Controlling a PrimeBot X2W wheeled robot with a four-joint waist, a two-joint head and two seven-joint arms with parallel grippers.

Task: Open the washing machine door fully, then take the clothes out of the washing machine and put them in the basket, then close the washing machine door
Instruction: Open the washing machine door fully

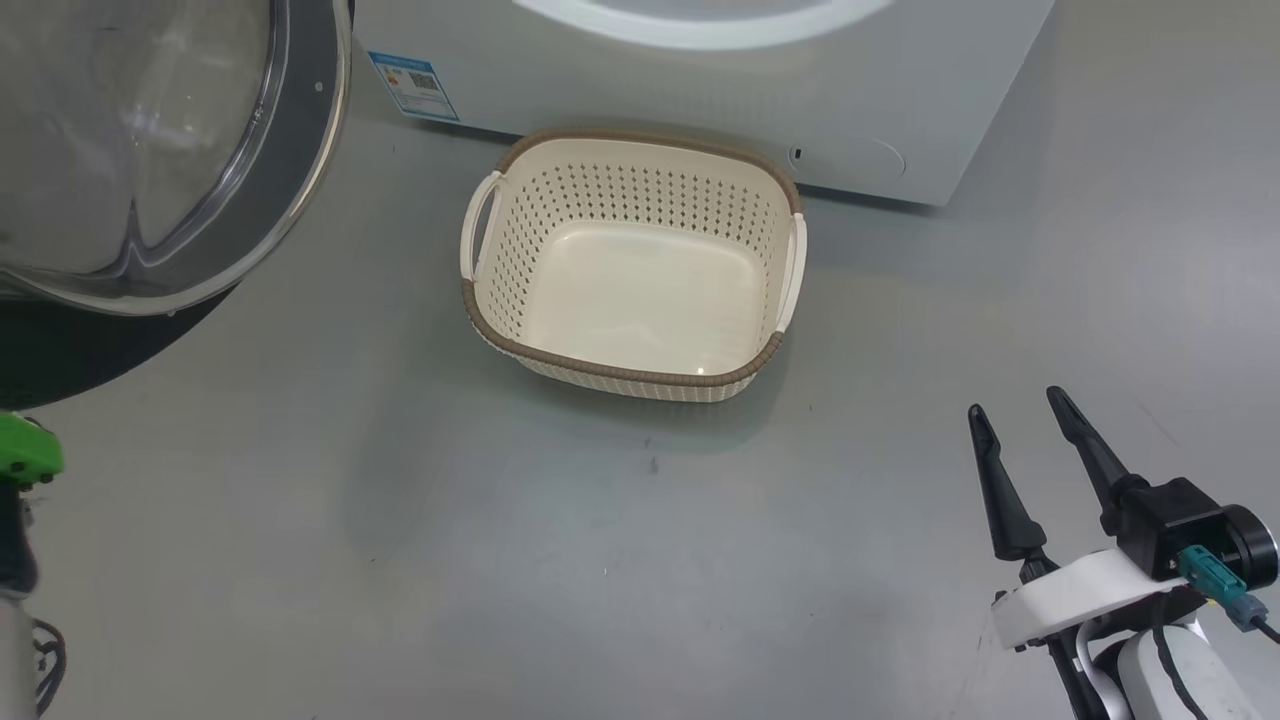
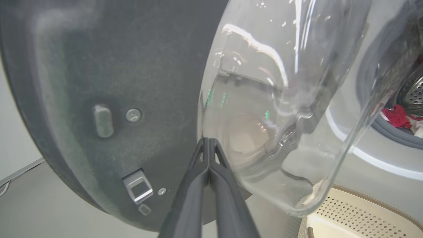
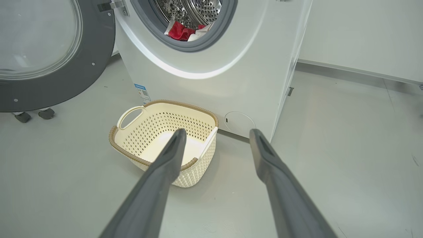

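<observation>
Bright, even light from above. A soft shadow is cast under the basket (image 1: 620, 371); the washing machine door (image 2: 264, 82) is streaked with glare.

Washing machine door (image 3: 66, 89): clear glossy glass in matt grey plastic surround; basket (image 1: 640, 190) smooth cream perforated plastic, woven-look brown rim; drum (image 3: 201, 8) shiny perforated metal; clothes (image 3: 178, 33) red cloth; floor (image 1: 400, 550) smooth, faintly glossy.

Left gripper (image 2: 208, 142) fingers pressed flat together, holding nothing, tips up against inner face of the washing machine door (image 2: 99, 66) where glass meets dark ring, contact unclear. Right gripper (image 1: 1015, 405) jaws spread wide, empty, hovering well right of that door, fingers tilted slightly left
</observation>
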